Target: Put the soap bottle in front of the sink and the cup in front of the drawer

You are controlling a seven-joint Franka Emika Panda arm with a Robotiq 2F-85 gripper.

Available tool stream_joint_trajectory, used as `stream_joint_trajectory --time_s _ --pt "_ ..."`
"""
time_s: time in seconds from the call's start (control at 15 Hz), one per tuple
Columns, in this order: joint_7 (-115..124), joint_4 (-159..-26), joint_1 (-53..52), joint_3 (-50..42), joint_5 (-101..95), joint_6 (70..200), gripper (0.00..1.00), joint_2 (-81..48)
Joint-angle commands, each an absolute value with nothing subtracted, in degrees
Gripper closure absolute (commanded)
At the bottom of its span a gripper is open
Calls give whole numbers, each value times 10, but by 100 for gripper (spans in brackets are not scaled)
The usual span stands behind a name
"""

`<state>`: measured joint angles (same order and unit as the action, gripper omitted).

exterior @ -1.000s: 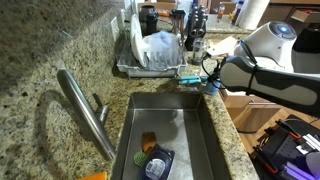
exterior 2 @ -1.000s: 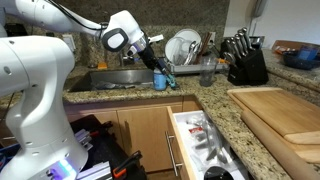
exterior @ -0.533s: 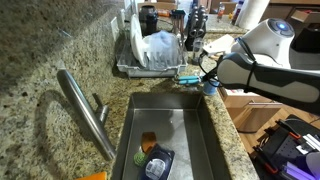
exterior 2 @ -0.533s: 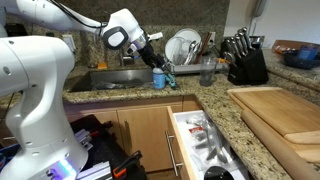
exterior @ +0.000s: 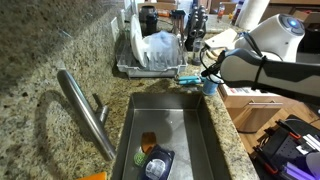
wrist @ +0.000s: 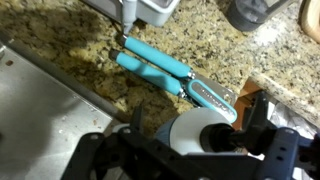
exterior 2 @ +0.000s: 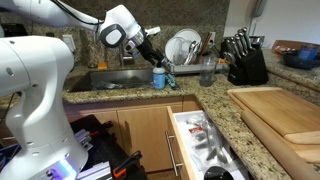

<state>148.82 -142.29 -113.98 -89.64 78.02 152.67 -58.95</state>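
Note:
The soap bottle (exterior: 210,86) (exterior 2: 158,78), clear with blue liquid and a black pump, stands upright on the granite at the sink's corner by the counter's front edge. My gripper (exterior 2: 151,57) (exterior: 207,68) hangs just above it, open. In the wrist view the bottle (wrist: 195,140) sits below and between the spread fingers (wrist: 262,112), which do not press on it. The sink (exterior: 170,125) (exterior 2: 108,80) lies beside it. A dark cup (exterior 2: 207,72) (wrist: 250,12) stands further along the counter near the dish rack. The drawer (exterior 2: 183,135) is pulled open below the counter.
A teal-handled can opener (wrist: 160,68) (exterior: 190,76) lies on the granite just beyond the bottle. A dish rack (exterior: 150,60) with plates stands behind it. The curved tap (exterior: 85,110) reaches over the sink. A knife block (exterior 2: 243,60) and a wooden cutting board (exterior 2: 280,110) stand further along the counter.
The gripper has opened and let go of the soap bottle, then lifted slightly away from it. The bottle stays standing on the counter.

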Motion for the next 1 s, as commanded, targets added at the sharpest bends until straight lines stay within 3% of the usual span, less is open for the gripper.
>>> stream_joint_trajectory --time_s 0.0,0.4,0.93 --pt "1456 -1461 -1225 -965 807 1582 0 -521" --pt "1473 -1519 -1333 -1099 815 1567 0 -550" --pt "1488 -1533 -1242 -1172 897 1623 0 -595"
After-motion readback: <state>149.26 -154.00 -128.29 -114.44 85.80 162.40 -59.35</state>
